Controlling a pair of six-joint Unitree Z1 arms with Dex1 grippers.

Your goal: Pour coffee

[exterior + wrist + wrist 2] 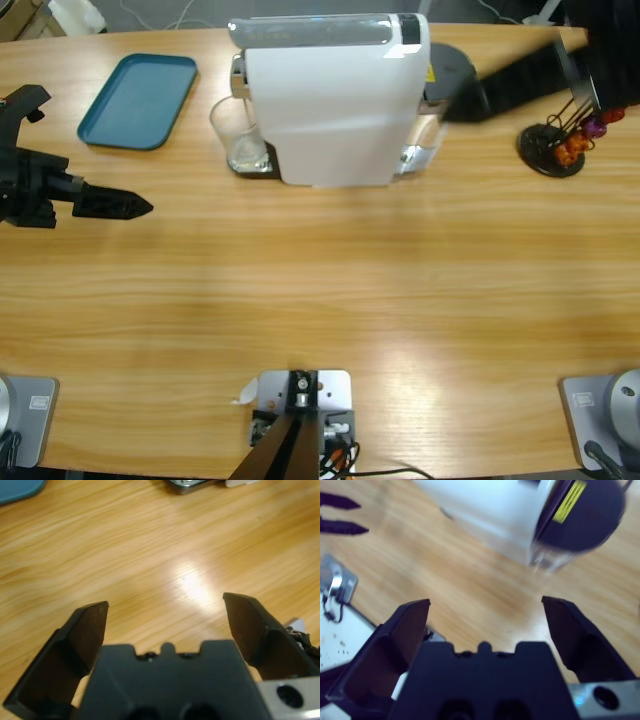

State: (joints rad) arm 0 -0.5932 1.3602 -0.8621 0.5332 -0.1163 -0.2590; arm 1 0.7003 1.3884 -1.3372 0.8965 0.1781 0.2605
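A white coffee machine (pixel 330 100) stands at the table's far middle. A clear glass (pixel 240 135) sits on the drip tray under its left end. No coffee is in view. My left gripper (pixel 135 207) (pixel 165 605) is at the left of the table, open and holding nothing. It points right, well short of the glass. My right gripper (pixel 468 100) (pixel 485 602) comes in from the upper right, open and empty, close to the machine's (pixel 490 515) right end with its dark round tank (pixel 585 515).
A teal tray (pixel 140 100) lies at the far left. A black capsule stand (pixel 555 145) with coloured capsules sits at the far right, under the right arm. Bare wooden table (pixel 350 290) fills the middle and front.
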